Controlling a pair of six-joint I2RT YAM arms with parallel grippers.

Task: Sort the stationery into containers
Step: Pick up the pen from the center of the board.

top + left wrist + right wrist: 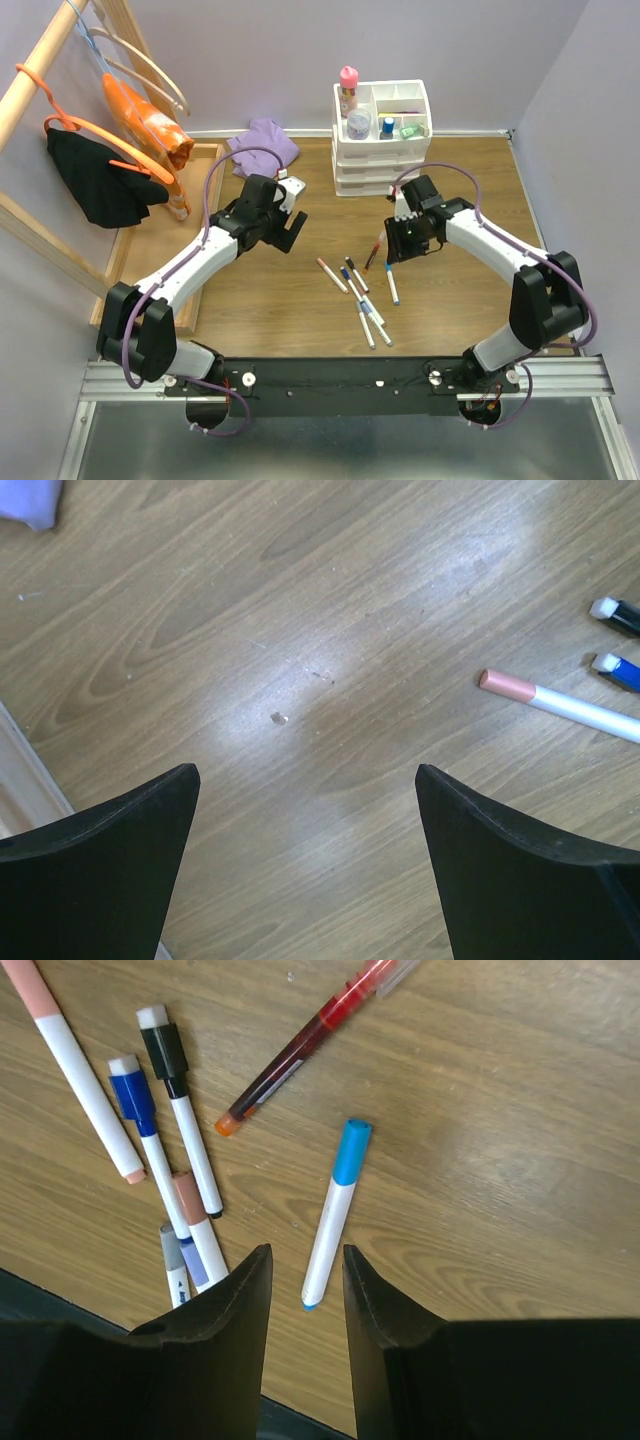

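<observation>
Right end effector [306, 1251]: 2 black fingers stand a narrow gap apart and clamp nothing. They are poised over the lower tip of a thin white marker with a light-blue cap [330, 1215], which lies flat on the wood-grain worktop [500, 1160].

Left end effector [307, 770]: spread wide, empty, above bare wood.

Step in hand, by judgement: pickup of 1 marker.

The next move calls for descent astride the barrel, closure, then carriage to the white plastic 3-drawer unit [375, 168], well apart at the far edge.

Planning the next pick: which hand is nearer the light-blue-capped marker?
Right. The right hand hovers over the light-blue-capped marker; the left hand sits beyond the other markers, on their far side.
</observation>
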